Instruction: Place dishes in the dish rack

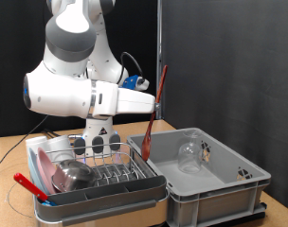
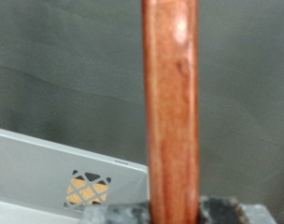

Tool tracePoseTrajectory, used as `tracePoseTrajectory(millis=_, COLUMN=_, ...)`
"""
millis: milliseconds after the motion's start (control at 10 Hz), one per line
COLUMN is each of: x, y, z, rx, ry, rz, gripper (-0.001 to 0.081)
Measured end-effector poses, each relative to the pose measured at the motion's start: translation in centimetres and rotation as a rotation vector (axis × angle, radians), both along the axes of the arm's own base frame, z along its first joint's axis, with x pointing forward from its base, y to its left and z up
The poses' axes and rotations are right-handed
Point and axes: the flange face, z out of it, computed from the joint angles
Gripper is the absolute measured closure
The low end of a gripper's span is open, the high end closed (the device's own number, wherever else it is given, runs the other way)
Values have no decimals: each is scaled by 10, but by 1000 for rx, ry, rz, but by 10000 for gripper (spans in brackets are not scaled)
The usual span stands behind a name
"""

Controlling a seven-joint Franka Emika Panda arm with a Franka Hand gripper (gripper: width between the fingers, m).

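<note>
Nearest the camera in the exterior view sits a rectangular chrome wire dish rack [image 1: 97,175] on a dark grey and silver tray base, at the lower left of the wooden worktop [image 1: 7,165]. A round pink plate [image 1: 40,161] stands on edge at the rack's left end, with a shiny steel bowl [image 1: 73,173] lying beside it among the prongs. A flat red piece [image 1: 30,186] juts from the rack's near left corner; what it is I cannot tell.

Just right of the rack, touching or nearly so, stands a large grey plastic tub [image 1: 206,184]. A clear drinking glass [image 1: 189,151] is upside down inside it, so the glass appears not yet racked.

A white robot arm reaches down behind the rack. Its pincer [image 1: 99,142] hangs well above the rack's right end. A thin red long-handled utensil [image 1: 153,109] slants up behind the seam between rack and tub. In the wrist view, a reddish-brown shaft [image 2: 170,112] fills the centre, with dark fingers [image 2: 221,210] closed against its base, so the pincer seems to grip the utensil.

Open room lies above the rack; the tub's wall crowds its right.
</note>
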Motion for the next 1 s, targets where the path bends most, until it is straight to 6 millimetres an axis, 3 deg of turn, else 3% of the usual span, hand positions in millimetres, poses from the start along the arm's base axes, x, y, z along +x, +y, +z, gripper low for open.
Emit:
tracePoseTrajectory(millis=400, x=13, y=6, z=-19, rx=-18, ry=60, rz=-45, gripper=720)
tracePoseTrajectory(millis=1000, x=33, y=-11, z=-72, rx=-17, ry=166, rz=-41, gripper=720)
